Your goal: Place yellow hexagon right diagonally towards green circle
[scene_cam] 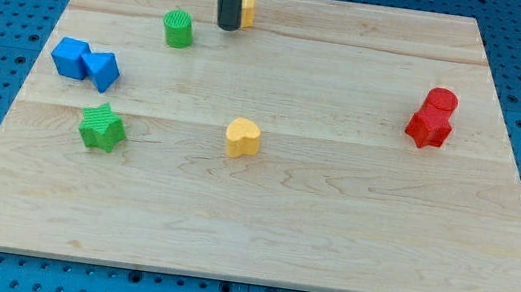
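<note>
The yellow hexagon [246, 9] sits near the view's top, mostly hidden behind my rod, with only its right side showing. My tip [227, 27] rests on the board just left of and touching or nearly touching the hexagon. The green circle [178, 29] stands a short way to the left of and slightly below my tip.
Two blue blocks [85, 62] sit together at the view's left. A green star [101, 128] lies below them. A yellow heart [242, 138] is near the middle. Two red blocks [433, 118] stand together at the view's right. The wooden board [331, 226] rests on a blue pegboard.
</note>
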You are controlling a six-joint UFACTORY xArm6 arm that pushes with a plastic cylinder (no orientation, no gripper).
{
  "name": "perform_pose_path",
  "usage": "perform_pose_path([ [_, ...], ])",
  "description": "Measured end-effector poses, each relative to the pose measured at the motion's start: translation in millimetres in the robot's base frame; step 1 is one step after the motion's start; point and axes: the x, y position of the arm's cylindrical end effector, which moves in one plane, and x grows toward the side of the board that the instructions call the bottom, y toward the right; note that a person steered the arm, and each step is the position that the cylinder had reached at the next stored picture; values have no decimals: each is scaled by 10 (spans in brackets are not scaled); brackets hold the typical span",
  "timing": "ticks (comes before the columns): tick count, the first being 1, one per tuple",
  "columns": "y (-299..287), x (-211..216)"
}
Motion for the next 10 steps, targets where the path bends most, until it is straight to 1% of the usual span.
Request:
perform_pose_path([
  [1, -135, -36],
  [2, 469, -143],
  [3, 630, -270],
  [4, 531, -82],
  [5, 21, -160],
  [6, -73, -644],
  [7, 262, -769],
  [8, 530, -720],
  [9, 439, -689],
  [10, 239, -421],
])
